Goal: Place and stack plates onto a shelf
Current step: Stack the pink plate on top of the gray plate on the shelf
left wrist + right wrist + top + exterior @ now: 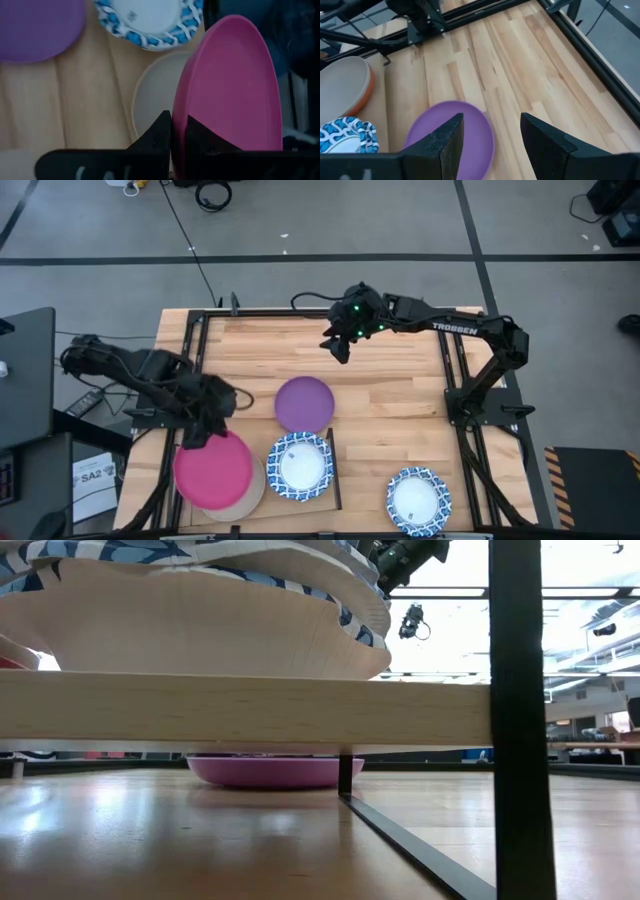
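My left gripper (203,430) (178,118) is shut on the magenta plate (213,472) at the shelf's left part. That plate is tilted over a beige plate (255,498) (152,95). A blue-rimmed white plate (300,465) (150,22) lies on the shelf (330,500) (250,710) to the right of them. The purple plate (304,403) (451,137) lies flat on the tabletop just beyond the shelf. My right gripper (338,348) (492,125) hangs open in the air, above and beyond the purple plate. My left gripper pinches the magenta plate's rim (181,131) between its two fingers, one finger on each face. The fingers come from the table's far-left side, slanting down. The plate is tilted, held edge up, over the beige plate; whether its near rim rests there I cannot tell.
A second blue-rimmed plate (418,500) sits near the table's near-right corner. Dark frame rails (452,370) run along the table's sides, and a dark post (520,720) stands by the shelf. Bare slatted wood (390,420) spreads across the middle and right.
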